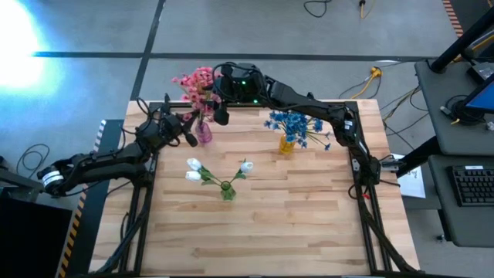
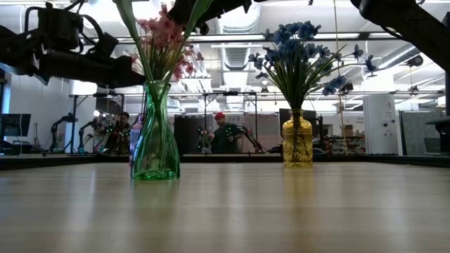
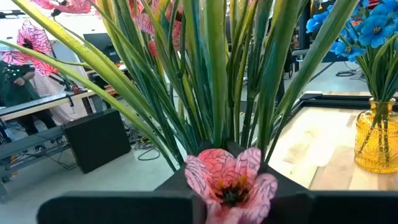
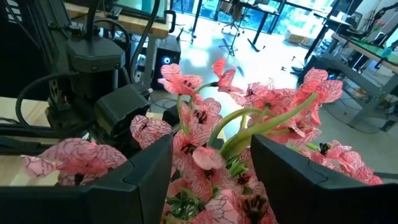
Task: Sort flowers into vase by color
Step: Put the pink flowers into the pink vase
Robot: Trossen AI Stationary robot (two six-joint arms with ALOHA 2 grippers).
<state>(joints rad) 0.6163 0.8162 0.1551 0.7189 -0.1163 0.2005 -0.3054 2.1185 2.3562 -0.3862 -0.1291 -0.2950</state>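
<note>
**Both grippers at the pink bunch**

A pink blossom [image 3: 231, 182] fills the near edge of the left wrist view, pressed between the left gripper's [image 1: 187, 128] dark fingers, which are closed on it; green stems [image 3: 211, 81] fan up just beyond. On the table [image 1: 309, 232], that gripper sits at about 9 o'clock of the pink vase [image 1: 204, 133], touching the bunch. The right gripper [image 4: 210, 167] hangs over the pink flowers [image 1: 197, 83] from 2 o'clock, its jaws apart with blossoms and a curved stem between them, gripping nothing that can be seen. The blue flowers [image 1: 296, 126] stand in a yellow vase [image 1: 286, 144] at 3 o'clock of the pink one, well apart. The white flowers [image 1: 217, 173] sit in a green vase [image 1: 228, 191] near the table's centre, at 5 o'clock of the pink vase.
</note>
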